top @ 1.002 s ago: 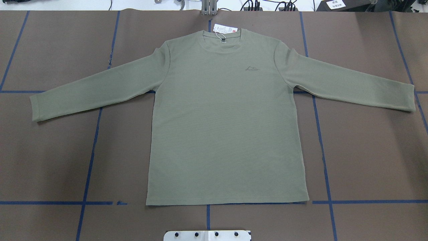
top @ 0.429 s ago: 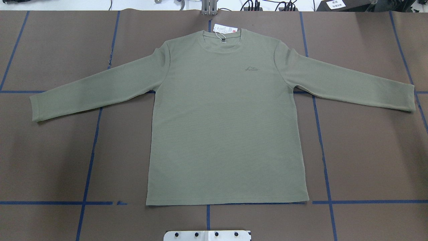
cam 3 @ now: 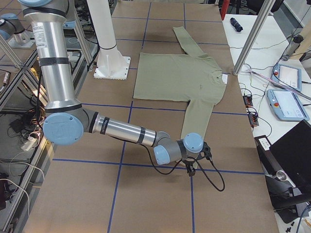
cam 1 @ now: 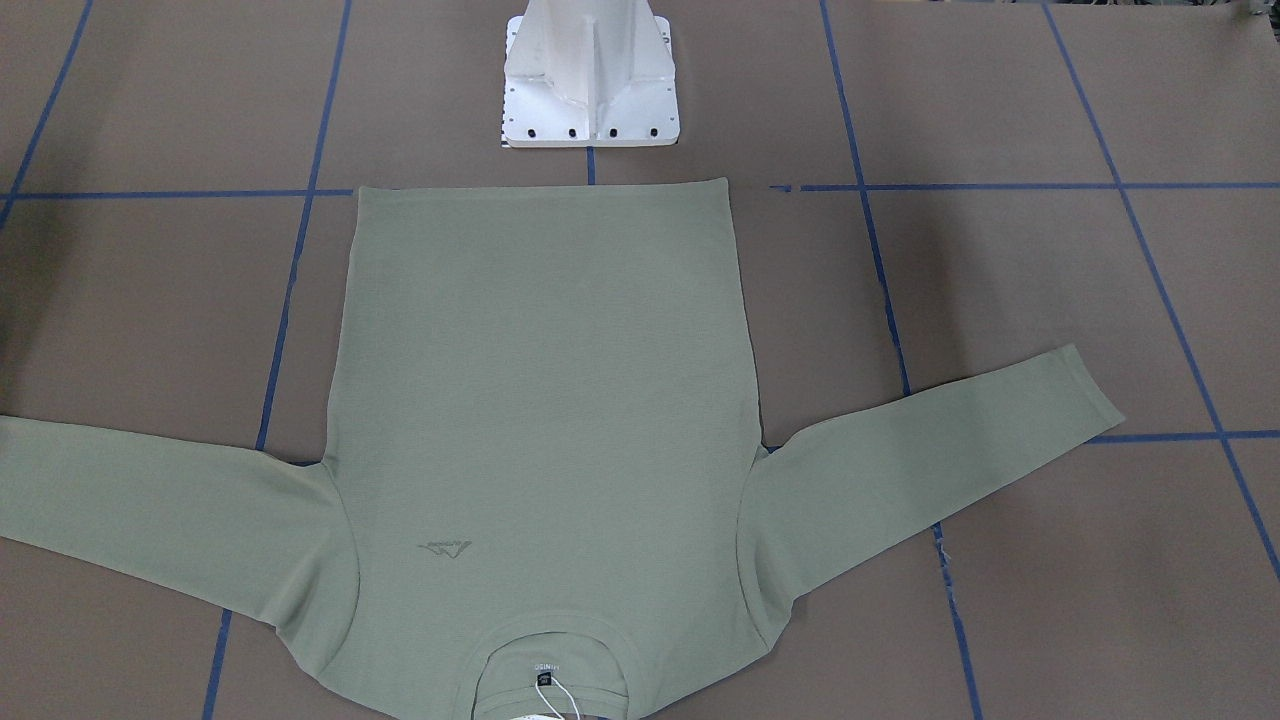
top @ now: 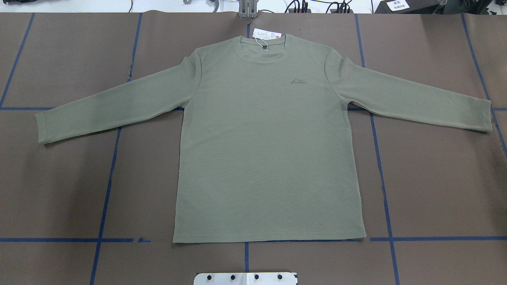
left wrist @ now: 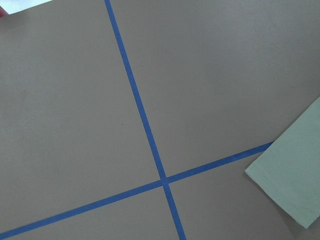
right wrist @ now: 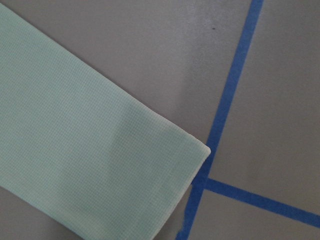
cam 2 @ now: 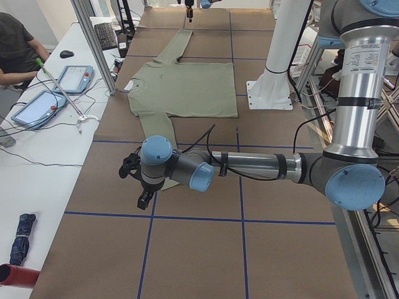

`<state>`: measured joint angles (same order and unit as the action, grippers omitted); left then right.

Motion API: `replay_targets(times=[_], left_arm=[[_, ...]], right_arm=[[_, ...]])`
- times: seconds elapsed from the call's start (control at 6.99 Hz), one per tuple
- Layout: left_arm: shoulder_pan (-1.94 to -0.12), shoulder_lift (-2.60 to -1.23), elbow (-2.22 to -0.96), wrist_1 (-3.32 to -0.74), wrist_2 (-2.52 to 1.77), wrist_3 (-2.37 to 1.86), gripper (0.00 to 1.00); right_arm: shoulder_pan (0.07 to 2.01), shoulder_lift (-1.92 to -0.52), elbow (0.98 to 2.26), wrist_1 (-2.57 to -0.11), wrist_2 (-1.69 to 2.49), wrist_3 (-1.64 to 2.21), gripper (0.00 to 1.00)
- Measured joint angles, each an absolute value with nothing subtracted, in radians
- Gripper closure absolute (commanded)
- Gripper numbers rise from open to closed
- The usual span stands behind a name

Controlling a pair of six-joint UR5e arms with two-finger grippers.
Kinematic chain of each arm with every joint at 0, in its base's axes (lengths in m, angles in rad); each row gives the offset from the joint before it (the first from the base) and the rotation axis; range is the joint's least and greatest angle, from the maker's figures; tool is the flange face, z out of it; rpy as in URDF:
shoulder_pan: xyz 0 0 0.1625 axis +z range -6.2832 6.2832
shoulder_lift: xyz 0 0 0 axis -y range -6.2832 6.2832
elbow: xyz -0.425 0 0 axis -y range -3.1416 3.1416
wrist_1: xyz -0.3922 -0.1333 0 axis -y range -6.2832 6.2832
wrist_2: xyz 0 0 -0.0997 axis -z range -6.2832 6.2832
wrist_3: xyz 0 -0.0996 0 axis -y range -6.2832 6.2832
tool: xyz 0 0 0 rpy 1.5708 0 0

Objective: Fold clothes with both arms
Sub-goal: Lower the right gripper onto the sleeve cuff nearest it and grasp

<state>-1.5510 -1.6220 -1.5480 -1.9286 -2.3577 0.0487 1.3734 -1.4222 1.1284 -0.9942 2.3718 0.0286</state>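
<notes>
The shirt (top: 269,150) lies flat in the middle of the overhead view. Its neck is at the top and both sleeves are spread out to the sides. A white tag (top: 266,35) sits at the neck. Nothing is folded yet.

The left gripper (cam 2: 142,199) hangs high by the near sleeve end in the left side view. The right gripper (cam 3: 191,170) hangs low by the other sleeve end in the right side view. I cannot tell if either one is open or closed. Neither seems to hold anything.

What could go wrong? In the left wrist view the left cuff (left wrist: 292,190) is only in the lower right corner. That gripper could come down on bare table (left wrist: 75,100) and miss. The right cuff (right wrist: 100,165) fills the lower left of the right wrist view, but a pinch might grab just the top layer, and the sleeve would sag open. If one arm pulls first, the flat shirt could slide and bunch up.
</notes>
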Motion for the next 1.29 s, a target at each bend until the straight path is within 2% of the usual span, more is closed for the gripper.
replay_targets(times=[1.29], left_arm=[[-1.551, -1.623, -1.553, -1.933, -2.362, 0.052, 0.0]], right_arm=[[1.31, -1.356, 1.04, -0.985, 2.297, 0.071, 0.0]])
